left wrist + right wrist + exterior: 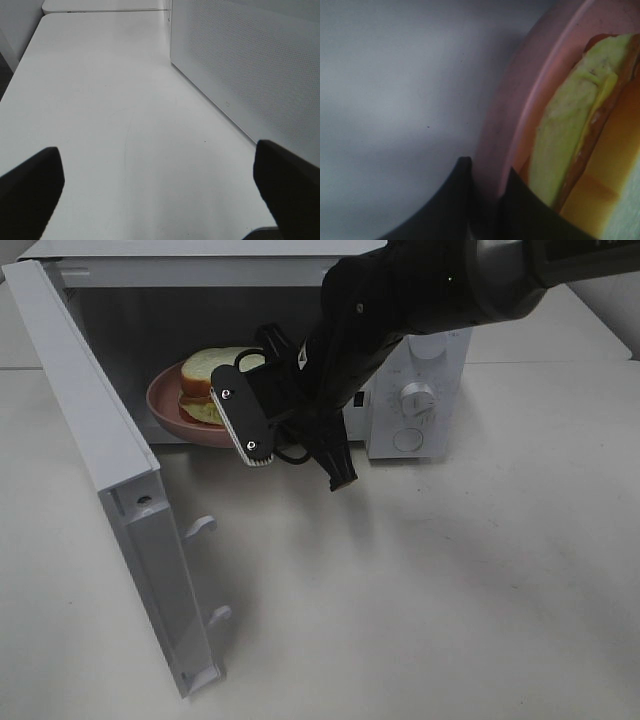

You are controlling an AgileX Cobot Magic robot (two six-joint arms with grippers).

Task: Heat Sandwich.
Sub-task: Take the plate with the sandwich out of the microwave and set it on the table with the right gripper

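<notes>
The sandwich [212, 378], white bread with lettuce and an orange filling, lies on a round pink plate [165, 405] inside the open microwave [200, 310]. My right gripper [247, 362] reaches into the opening from the right. The right wrist view shows it [485, 200] shut on the plate's rim [520, 100], one finger on each side, with the sandwich [570, 125] right beside it. I cannot tell whether the plate rests on the oven floor. My left gripper [160, 190] stands open over bare table, its fingers [30, 185] wide apart, and does not show in the high view.
The microwave door [110, 470] swings out to the left toward the table's front. Its knob panel [415, 398] is on the right. In the left wrist view the oven's perforated side wall [250, 60] is close by. White table [450, 590] lies in front.
</notes>
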